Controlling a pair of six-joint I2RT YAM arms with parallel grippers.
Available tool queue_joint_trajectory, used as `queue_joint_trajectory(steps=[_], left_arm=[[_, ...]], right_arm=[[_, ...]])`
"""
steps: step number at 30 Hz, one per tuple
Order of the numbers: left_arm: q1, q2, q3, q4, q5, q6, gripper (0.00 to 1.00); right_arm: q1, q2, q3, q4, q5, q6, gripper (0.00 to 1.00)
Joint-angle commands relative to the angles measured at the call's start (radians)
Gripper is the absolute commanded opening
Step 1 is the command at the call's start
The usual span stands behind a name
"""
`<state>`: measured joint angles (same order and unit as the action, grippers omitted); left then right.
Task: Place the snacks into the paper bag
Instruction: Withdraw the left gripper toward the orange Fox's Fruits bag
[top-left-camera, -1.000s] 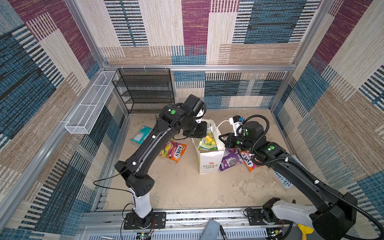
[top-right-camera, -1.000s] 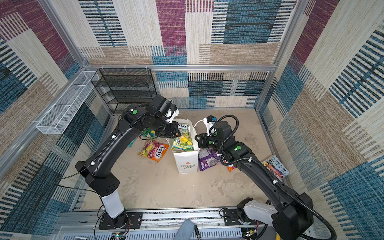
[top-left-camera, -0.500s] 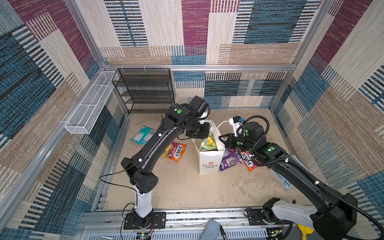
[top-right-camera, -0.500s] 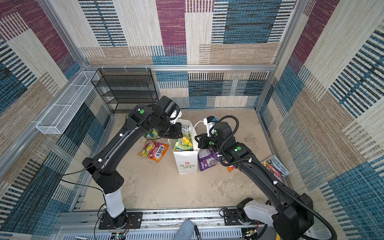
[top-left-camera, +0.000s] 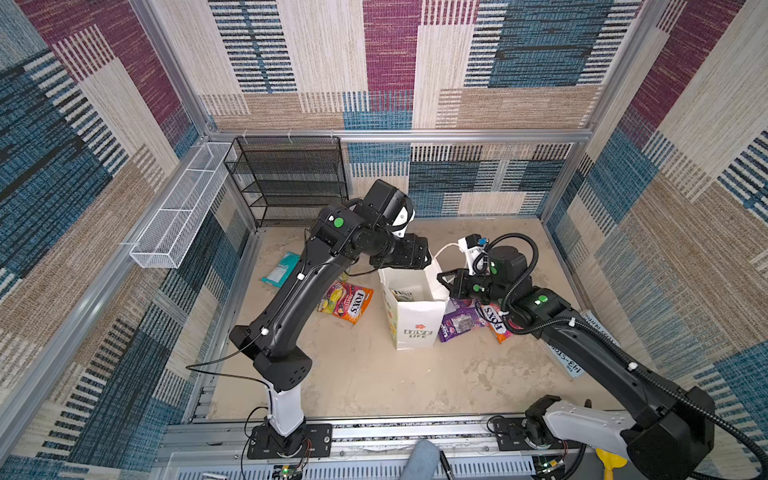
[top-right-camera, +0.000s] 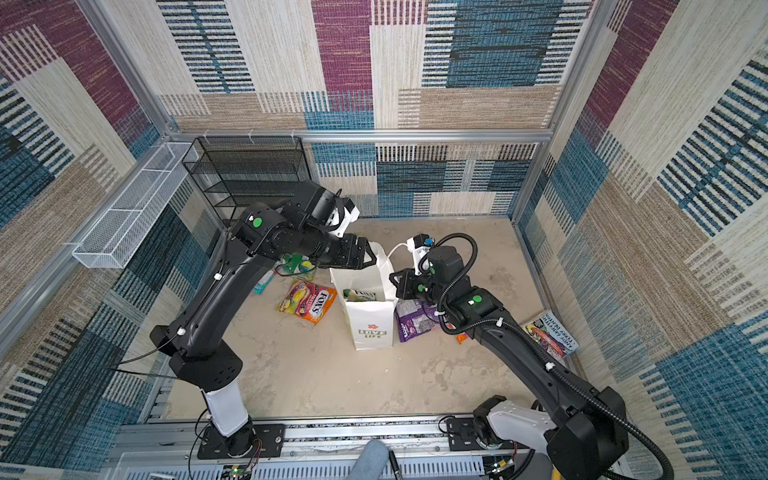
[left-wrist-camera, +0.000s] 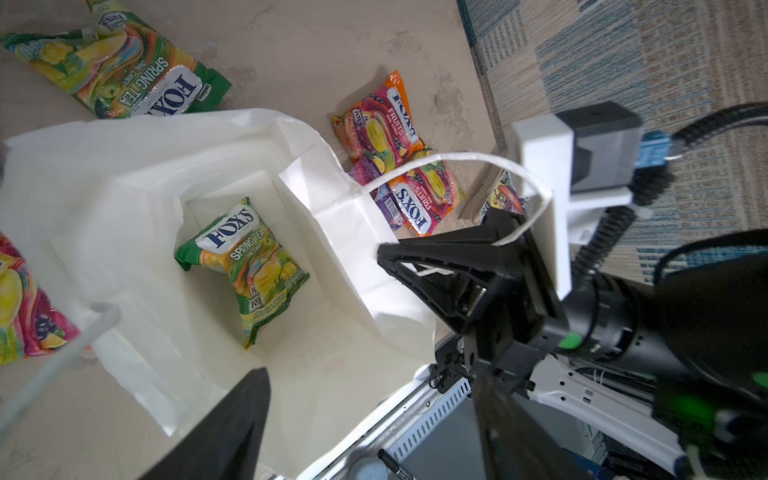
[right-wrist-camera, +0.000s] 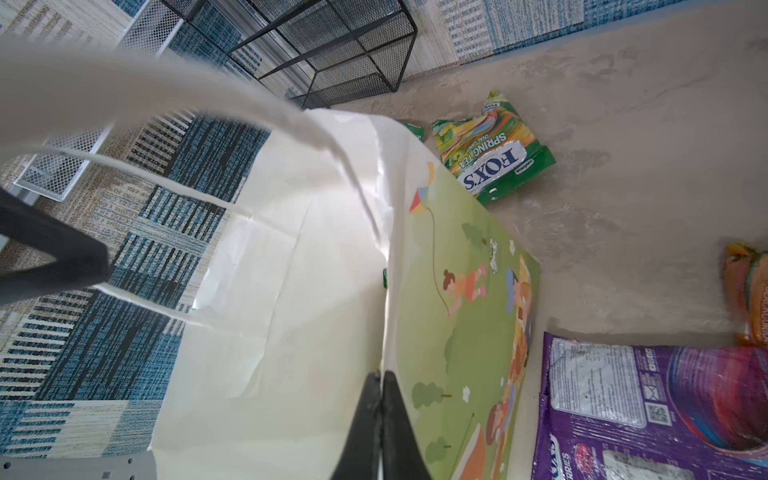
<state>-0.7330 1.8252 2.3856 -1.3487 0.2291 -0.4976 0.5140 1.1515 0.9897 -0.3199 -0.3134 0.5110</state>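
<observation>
The white paper bag stands upright mid-floor, mouth open. My left gripper hovers open and empty over that mouth. A green-yellow FOX'S snack lies flat on the bag's bottom. My right gripper is shut on the bag's rim at its right side, with the cord handle looped over it. More snacks lie on the floor: an orange-pink one left of the bag, a purple one and an orange-pink one right of it, a green one behind, a teal one far left.
A black wire shelf stands against the back wall, and a white wire basket hangs on the left wall. A printed book lies by the right wall. Patterned walls close in the floor on three sides.
My left gripper has opened, and the green-yellow snack it held at the bag's mouth has dropped to the bag's bottom. My right gripper has stayed shut on the rim.
</observation>
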Motion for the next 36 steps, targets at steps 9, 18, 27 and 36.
queue_joint_trajectory(steps=[9, 18, 27, 36], left_arm=[[0.009, -0.29, -0.214, 0.156, -0.158, -0.023, 0.98], [0.208, -0.697, -0.812, 0.387, -0.157, -0.165, 0.99], [0.421, -0.795, -1.236, 0.539, 0.059, -0.245, 0.99], [0.517, -0.747, -1.47, 0.704, 0.119, -0.288, 0.99]], right_arm=[[0.002, -0.03, -0.074, 0.124, 0.012, 0.08, 0.0], [0.002, -0.017, -0.137, 0.192, 0.032, 0.106, 0.0], [0.002, 0.002, -0.156, 0.211, 0.046, 0.093, 0.0], [0.002, -0.042, -0.18, 0.212, 0.073, 0.086, 0.0]])
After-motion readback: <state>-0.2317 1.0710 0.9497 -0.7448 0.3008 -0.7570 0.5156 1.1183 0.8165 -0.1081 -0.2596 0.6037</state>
